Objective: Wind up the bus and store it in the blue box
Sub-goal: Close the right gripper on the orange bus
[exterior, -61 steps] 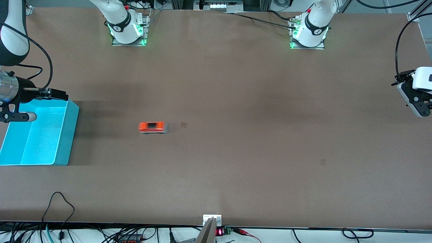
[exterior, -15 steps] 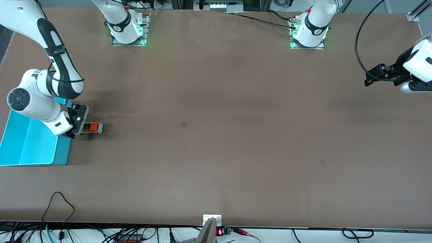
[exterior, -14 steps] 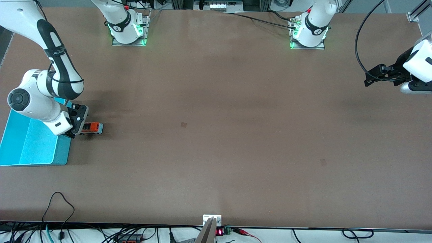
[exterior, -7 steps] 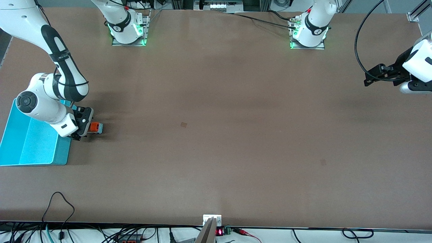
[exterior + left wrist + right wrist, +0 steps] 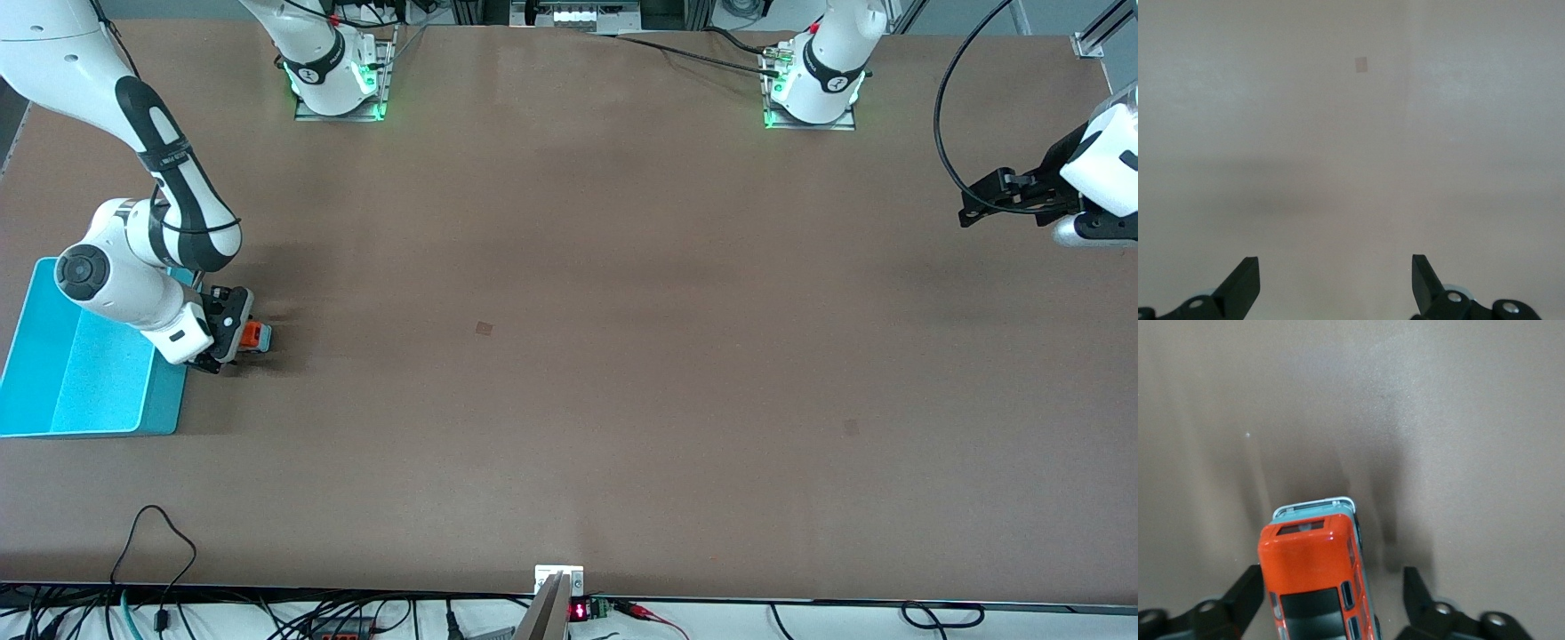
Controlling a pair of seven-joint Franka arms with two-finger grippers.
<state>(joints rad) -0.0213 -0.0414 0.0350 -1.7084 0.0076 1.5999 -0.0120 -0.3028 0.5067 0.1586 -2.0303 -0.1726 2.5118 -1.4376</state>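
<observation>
The small orange-red bus [image 5: 255, 335] stands on the brown table right beside the blue box [image 5: 169, 400], on the side facing the left arm's end. My right gripper [image 5: 233, 339] is low over the bus and straddles it. In the right wrist view the bus [image 5: 1313, 573] lies between the two fingers of the right gripper [image 5: 1333, 579]. One finger is close against its side, and the second finger [image 5: 1415, 587] stands a gap away, so the gripper is open. My left gripper [image 5: 973, 204] waits open in the air at its own end, and in the left wrist view the left gripper [image 5: 1336, 280] holds nothing.
The blue box's open inside [image 5: 98, 373] holds nothing that I can see. A small dark square mark [image 5: 484, 328] lies on the table near the middle, and it also shows as a mark [image 5: 1361, 64] in the left wrist view. Cables run along the table's front edge.
My right gripper has come down low over the bus. Its fingers have drawn nearer together. The left arm has moved its gripper up and to the side.
</observation>
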